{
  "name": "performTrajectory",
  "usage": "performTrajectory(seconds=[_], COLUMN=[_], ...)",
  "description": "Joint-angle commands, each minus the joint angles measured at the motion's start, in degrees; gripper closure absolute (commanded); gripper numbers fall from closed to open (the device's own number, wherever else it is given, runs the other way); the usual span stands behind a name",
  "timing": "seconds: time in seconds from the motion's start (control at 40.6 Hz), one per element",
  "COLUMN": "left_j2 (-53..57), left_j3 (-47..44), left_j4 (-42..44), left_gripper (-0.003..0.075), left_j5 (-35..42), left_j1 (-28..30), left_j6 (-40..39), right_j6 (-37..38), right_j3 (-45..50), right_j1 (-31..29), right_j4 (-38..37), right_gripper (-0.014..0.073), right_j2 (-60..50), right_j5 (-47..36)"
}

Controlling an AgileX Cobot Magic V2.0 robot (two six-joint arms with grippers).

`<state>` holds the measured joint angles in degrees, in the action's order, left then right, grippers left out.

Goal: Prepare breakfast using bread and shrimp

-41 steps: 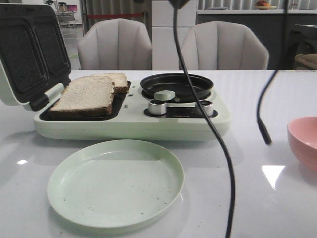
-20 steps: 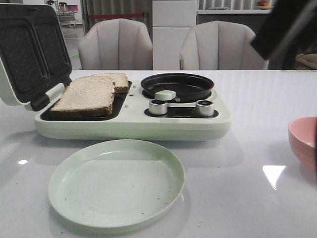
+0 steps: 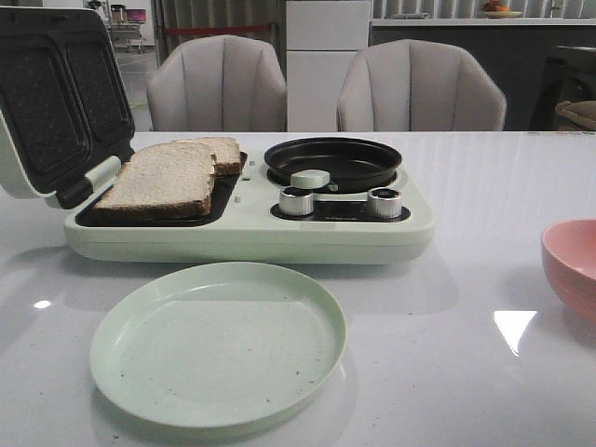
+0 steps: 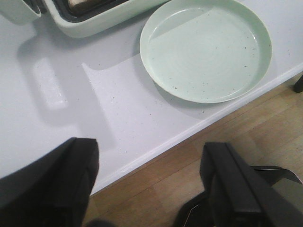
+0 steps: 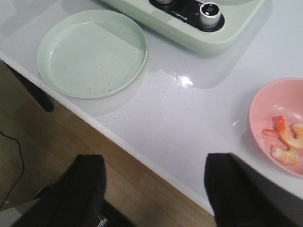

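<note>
Front view: a pale green breakfast maker [image 3: 247, 228] is shown on a white table [image 3: 484, 372], its lid [image 3: 56, 102] raised at its left end. The bread [image 3: 163, 179], two slices, is seen lying on the grill plate under the lid, the nearer slice overlapping the farther one. A black pan [image 3: 333, 160] is set into the maker's right half, with two knobs [image 3: 296, 200] just in front of it. An empty green plate [image 3: 219, 343] lies in front of the maker, near but apart from it. A pink bowl [image 3: 570, 265] is cut by the frame edge, well to the right of the maker.

Right wrist view: the shrimp [image 5: 284, 139], several pieces, are seen inside the bowl. The right gripper [image 5: 156, 196] is held wide apart and empty, off the table edge, well clear of the maker.

Left wrist view: the left gripper [image 4: 149, 189] is likewise spread wide and empty, over the table edge in front of the maker.
</note>
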<state>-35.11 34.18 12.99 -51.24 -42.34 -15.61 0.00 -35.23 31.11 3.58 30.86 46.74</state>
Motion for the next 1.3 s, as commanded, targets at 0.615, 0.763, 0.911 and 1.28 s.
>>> performTrajectory(seconds=[0.615, 0.763, 0.911, 1.28], left_j2=[-1.6, -5.6, -10.9, -26.9], left_j3=[3.0, 7.0, 9.9, 17.0], left_j4=[-0.2, 2.4, 2.7, 8.0], left_gripper=[0.0286, 0.0446, 0.0611, 0.0621], left_j5=[7.8, 1.7, -1.3, -5.8], left_j1=[-0.5, -0.5, -0.5, 8.4], left_j6=[-0.2, -0.2, -0.2, 0.0], right_j6=[0.0, 0.3, 0.3, 0.3], right_j3=[-0.9, -0.9, -0.9, -0.9], right_j1=[-0.2, -0.2, -0.2, -0.2], right_j4=[-0.2, -0.2, -0.2, -0.2], right_gripper=[0.0048, 0.0048, 0.0048, 0.0048], right_j2=[-2.8, -2.8, -2.8, -2.8], right_j5=[-3.8, -3.8, -3.8, -3.8])
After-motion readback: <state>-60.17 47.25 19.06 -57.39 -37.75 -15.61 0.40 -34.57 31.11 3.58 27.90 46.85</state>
